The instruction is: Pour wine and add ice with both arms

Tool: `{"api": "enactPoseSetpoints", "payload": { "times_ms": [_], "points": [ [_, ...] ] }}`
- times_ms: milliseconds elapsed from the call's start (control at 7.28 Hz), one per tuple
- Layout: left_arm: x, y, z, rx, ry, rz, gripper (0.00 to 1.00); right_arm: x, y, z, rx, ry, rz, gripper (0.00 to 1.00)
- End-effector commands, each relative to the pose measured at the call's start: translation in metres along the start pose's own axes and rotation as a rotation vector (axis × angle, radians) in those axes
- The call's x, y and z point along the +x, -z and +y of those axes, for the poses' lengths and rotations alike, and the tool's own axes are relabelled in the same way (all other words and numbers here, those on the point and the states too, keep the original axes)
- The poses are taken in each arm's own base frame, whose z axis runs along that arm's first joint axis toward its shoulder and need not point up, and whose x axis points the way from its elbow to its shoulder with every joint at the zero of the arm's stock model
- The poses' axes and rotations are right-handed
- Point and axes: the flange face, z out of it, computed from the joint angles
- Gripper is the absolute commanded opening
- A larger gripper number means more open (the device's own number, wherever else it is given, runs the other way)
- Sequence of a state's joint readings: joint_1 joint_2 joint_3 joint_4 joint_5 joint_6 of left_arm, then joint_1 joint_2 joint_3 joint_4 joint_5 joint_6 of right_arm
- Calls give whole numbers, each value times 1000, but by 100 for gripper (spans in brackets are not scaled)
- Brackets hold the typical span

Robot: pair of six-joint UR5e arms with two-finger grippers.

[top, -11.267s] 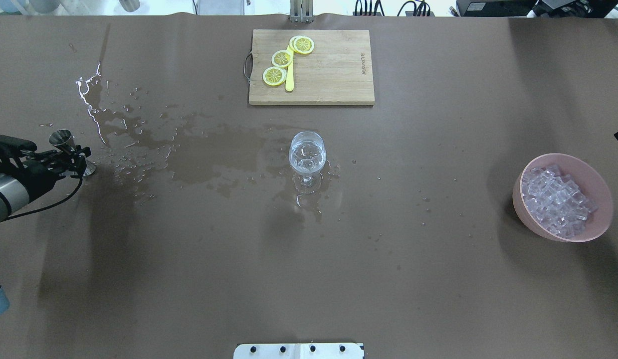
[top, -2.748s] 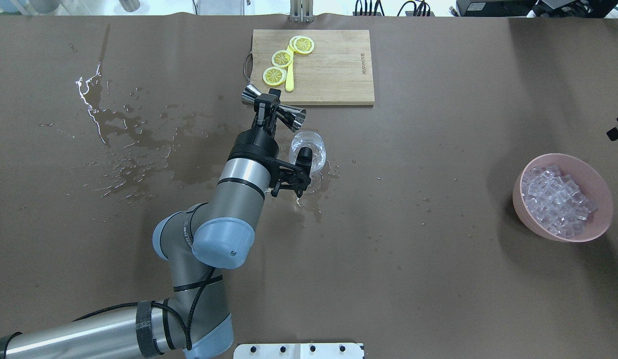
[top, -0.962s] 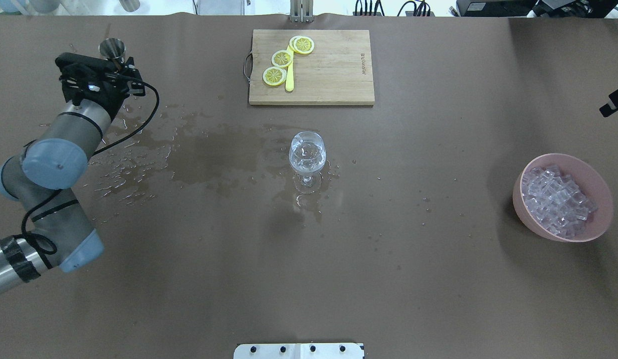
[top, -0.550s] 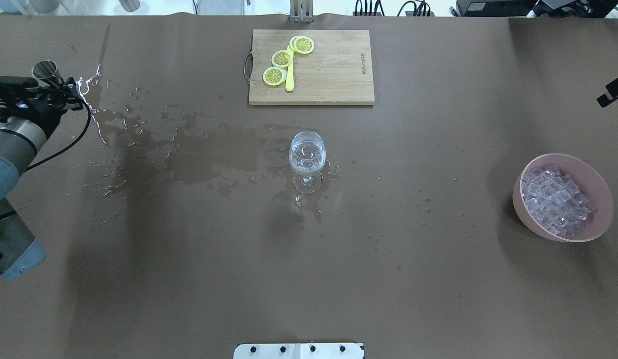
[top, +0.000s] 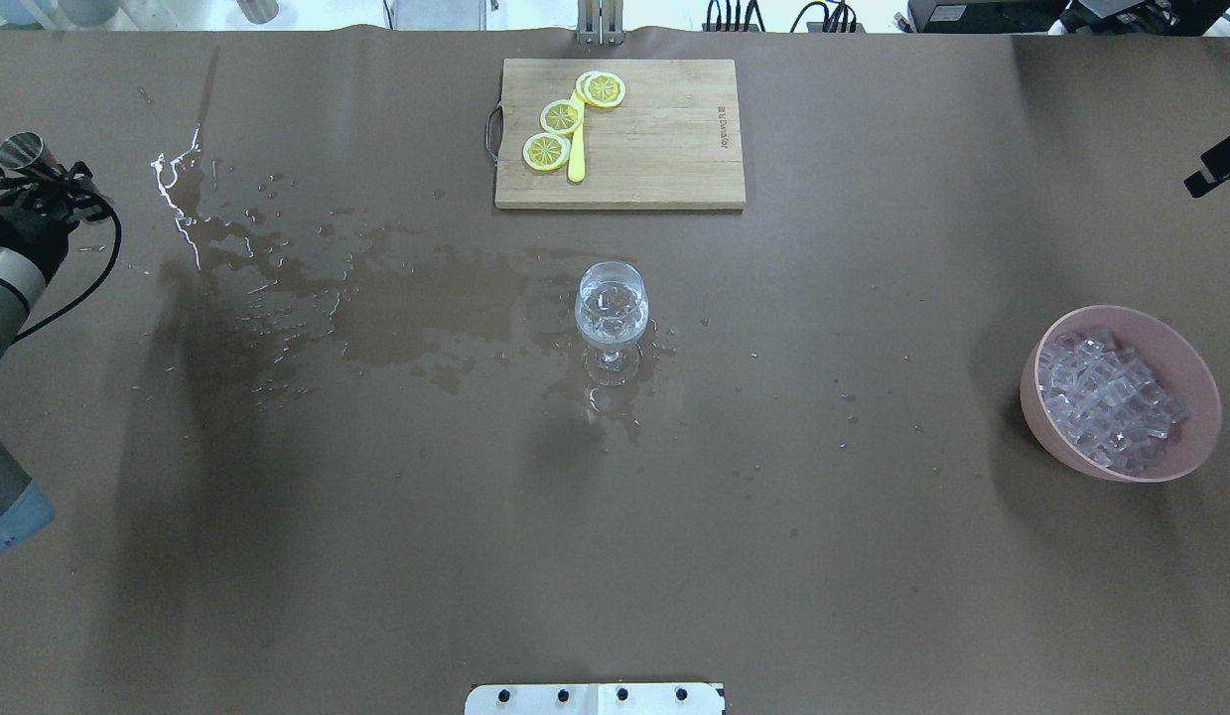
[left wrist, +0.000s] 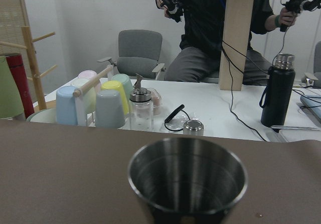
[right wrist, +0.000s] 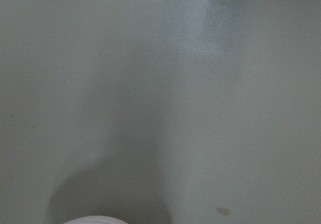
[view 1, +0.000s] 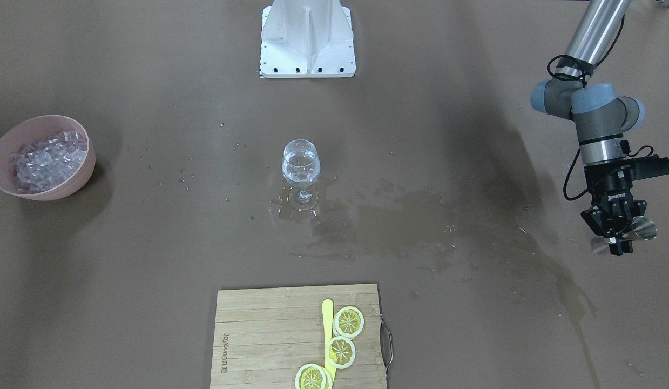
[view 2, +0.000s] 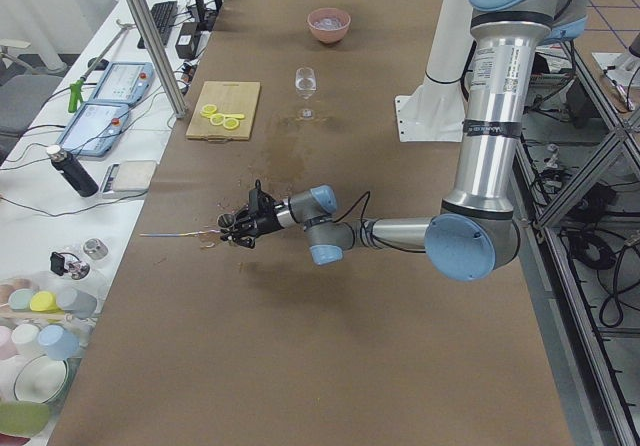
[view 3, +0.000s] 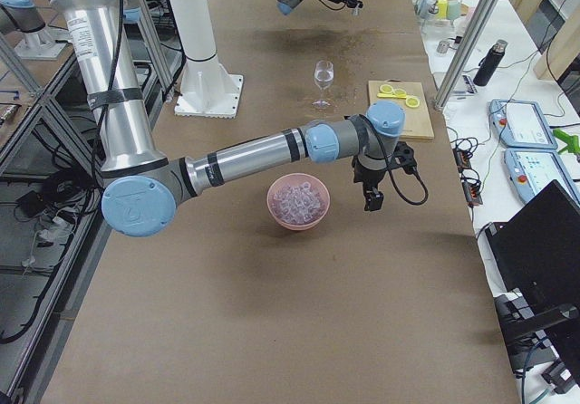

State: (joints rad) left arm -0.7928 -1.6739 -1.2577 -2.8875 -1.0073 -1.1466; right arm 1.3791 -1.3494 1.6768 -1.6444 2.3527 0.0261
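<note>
A stemmed wine glass (top: 612, 303) stands mid-table with clear wine in its bowl; it also shows in the front view (view 1: 300, 162). My left gripper (view 1: 617, 240) is shut on a steel jigger (view 1: 640, 229) and holds it upright at the table's far left end (top: 21, 151), well away from the glass. The jigger's open cup shows low in the left wrist view (left wrist: 188, 181). A pink bowl (top: 1036, 397) of clear ice cubes (top: 1106, 397) sits at the right. My right gripper (view 3: 373, 197) hangs beyond the bowl, its black tip at the overhead view's right edge (top: 1215, 169); it is open.
A wide wet spill (top: 396, 308) runs from the glass toward the left end. A wooden cutting board (top: 664, 139) with three lemon slices (top: 561, 117) lies at the table's far side. The white stand's base (view 1: 307, 38) sits at the near middle edge.
My left arm has carried the jigger from above the glass out to the table's left end and further left in the last half second. The right gripper tip has crept slightly away.
</note>
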Motion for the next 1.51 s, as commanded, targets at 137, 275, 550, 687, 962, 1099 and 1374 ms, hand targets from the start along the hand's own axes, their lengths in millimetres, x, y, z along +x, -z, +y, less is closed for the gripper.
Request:
{"api": "enactPoseSetpoints", "payload": {
  "times_ms": [137, 275, 550, 687, 962, 1099, 1374],
  "points": [
    [-11, -10, 4, -106, 19, 19, 0, -1, 1, 0, 2, -1, 1, 100],
    [-13, -11, 8, -123, 15, 18, 0, -1, 1, 0, 1, -2, 1, 100],
    [-14, -11, 12, -156, 10, 28, 0, -1, 0, -1, 0, -1, 1, 100],
    [-19, -10, 14, -157, 4, 22, 0, -1, -1, -1, -1, 0, 0, 100],
    [-22, -9, 16, -160, -2, 19, 0, -3, -5, -1, -8, 2, -1, 100],
    [-22, -8, 17, -163, -4, 20, 17, -1, -7, -1, -13, -1, -1, 100],
    [-23, -9, 20, -167, -7, 17, 41, -1, -7, -1, -13, -2, -1, 100]
  ]
}}
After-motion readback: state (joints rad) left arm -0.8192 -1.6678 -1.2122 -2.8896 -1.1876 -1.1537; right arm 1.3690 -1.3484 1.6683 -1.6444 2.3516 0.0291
